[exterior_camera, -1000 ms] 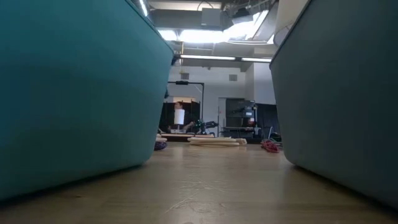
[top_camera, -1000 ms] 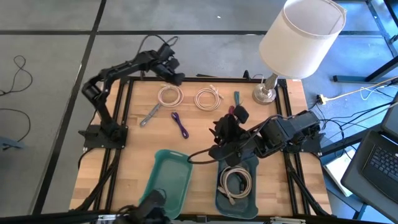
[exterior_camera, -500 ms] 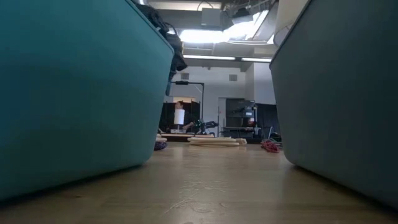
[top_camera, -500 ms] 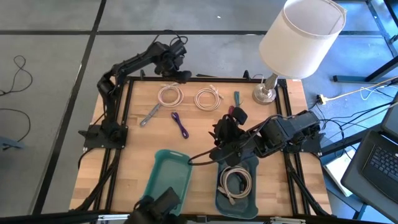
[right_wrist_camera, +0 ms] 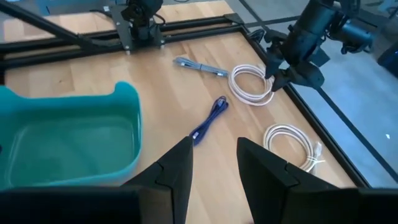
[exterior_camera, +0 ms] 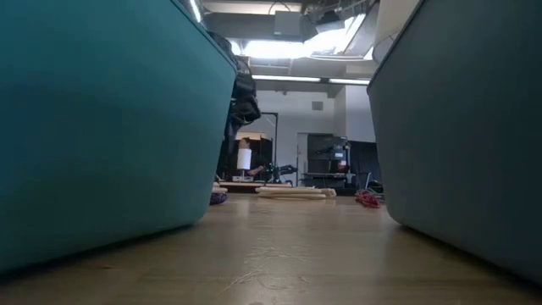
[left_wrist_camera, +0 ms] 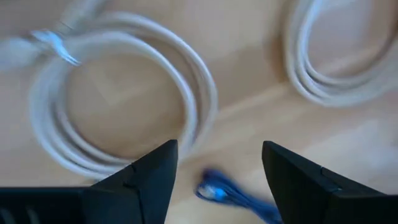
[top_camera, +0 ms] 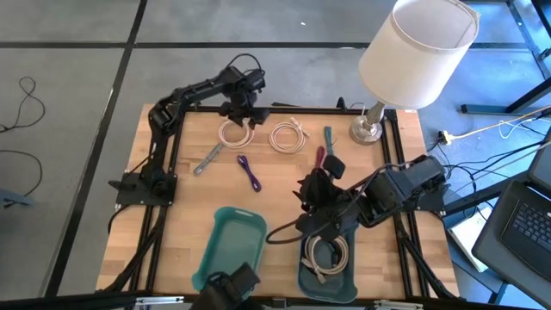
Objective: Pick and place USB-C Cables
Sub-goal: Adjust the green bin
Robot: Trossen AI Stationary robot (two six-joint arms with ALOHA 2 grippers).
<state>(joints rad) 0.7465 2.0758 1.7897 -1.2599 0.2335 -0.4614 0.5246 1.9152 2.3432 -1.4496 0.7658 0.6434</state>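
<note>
Two cream-white cable coils lie flat on the table at the far side, the left coil (top_camera: 234, 132) (left_wrist_camera: 118, 93) and the right coil (top_camera: 287, 136) (left_wrist_camera: 336, 62). A third coil (top_camera: 327, 251) lies in the right teal tray (top_camera: 303, 274). Short purple (top_camera: 250, 172), grey (top_camera: 207, 159), teal (top_camera: 328, 136) and magenta (top_camera: 320, 158) leads lie on the wood. My left gripper (top_camera: 242, 114) (left_wrist_camera: 217, 165) hangs open just above the left coil, touching nothing. My right gripper (top_camera: 316, 195) (right_wrist_camera: 214, 165) stands open over the far end of the right tray, with nothing between its fingers.
A second teal tray (top_camera: 234, 250) stands at the near edge, left of the first. A table lamp with a white shade (top_camera: 417, 47) has its metal base (top_camera: 366, 129) on the far right corner. Black frame rails (top_camera: 344, 110) run along the table's edges.
My left arm has turned its wrist. Its gripper has come from the far rail toward the near edge and down over the left coil. My right gripper has shifted a little toward the near edge. No cable has moved.
</note>
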